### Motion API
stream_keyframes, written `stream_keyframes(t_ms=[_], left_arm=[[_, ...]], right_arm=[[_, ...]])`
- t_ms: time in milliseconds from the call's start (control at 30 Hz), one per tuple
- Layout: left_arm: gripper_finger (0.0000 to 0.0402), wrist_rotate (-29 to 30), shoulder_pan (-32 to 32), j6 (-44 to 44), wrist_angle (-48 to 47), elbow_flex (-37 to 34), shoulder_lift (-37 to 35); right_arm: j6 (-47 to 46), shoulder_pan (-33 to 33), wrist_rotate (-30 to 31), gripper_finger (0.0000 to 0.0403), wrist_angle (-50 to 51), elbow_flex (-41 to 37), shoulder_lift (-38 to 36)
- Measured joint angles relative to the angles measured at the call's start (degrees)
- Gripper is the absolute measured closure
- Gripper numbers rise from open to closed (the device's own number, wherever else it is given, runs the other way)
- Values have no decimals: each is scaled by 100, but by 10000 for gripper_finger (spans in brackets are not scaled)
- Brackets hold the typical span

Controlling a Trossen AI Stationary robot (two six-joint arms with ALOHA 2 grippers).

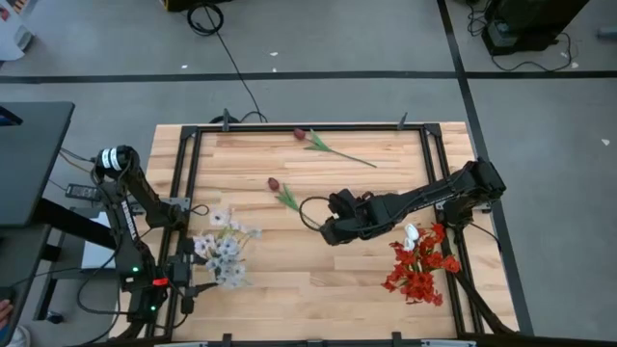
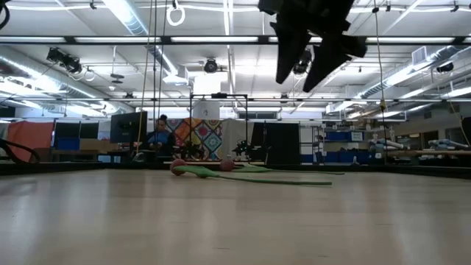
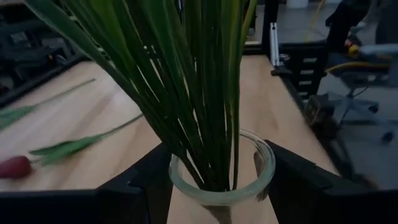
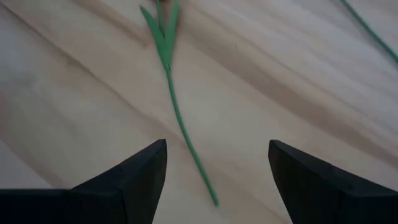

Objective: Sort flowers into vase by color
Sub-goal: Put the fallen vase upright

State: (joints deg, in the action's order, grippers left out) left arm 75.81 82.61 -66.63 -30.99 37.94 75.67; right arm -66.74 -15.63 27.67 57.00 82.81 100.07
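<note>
My left gripper (image 1: 201, 260) is shut on a clear glass vase (image 3: 221, 186) at the table's near left. The vase holds several green stems (image 3: 186, 93), and their white blossoms (image 1: 227, 253) spread over it. My right gripper (image 1: 326, 229) hangs open and empty above the table's middle (image 2: 298, 81). Straight below it lies the thin stem (image 4: 183, 134) of a maroon tulip (image 1: 275, 183). A second maroon tulip (image 1: 300, 133) lies flat near the far edge. A bunch of red blooms (image 1: 419, 272) with a white tulip (image 1: 412, 234) stands at the near right. My left gripper holds the vase just below its rim (image 3: 264, 180), with one finger (image 3: 146, 180) on each side of the glass. The fingers come in level from the table's left. The vase stands upright, and its foot is hidden below the picture.
A black metal frame (image 1: 188, 173) runs along the table's edges. A black cable loop (image 1: 310, 210) lies close to my right gripper. In the low view both tulips (image 2: 199, 169) lie flat on the wood far back, and a person (image 2: 158, 136) sits in the room behind.
</note>
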Motion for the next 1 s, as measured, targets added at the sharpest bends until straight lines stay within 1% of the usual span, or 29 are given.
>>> stream_keyframes(t_ms=[100, 167, 300, 400, 633, 833, 1000], left_arm=[[189, -6, 12, -144, 295, -20, 88], [189, -16, 14, 62, 945, -231, 108], [189, -238, 22, 1090, 2758, -860, 180], [188, -200, 22, 1873, 3445, -1135, 178], [185, -337, 2, 2897, 3448, -1148, 163], [161, -360, -9, 2997, 3451, -1148, 159], [146, -374, -13, 2850, 3467, -1148, 136]], right_arm=[[-187, -140, -33, 116, 185, 0, 2], [-283, -253, -6, 115, 259, 0, 2], [-550, -490, 26, 113, 357, 0, 2], [-759, -685, 106, 111, 403, 0, 4], [-1323, -1038, 122, 111, 818, 0, 4], [-1674, -1191, 119, 111, 1009, 0, 4], [-1774, -1219, 81, 111, 1004, 0, 4]])
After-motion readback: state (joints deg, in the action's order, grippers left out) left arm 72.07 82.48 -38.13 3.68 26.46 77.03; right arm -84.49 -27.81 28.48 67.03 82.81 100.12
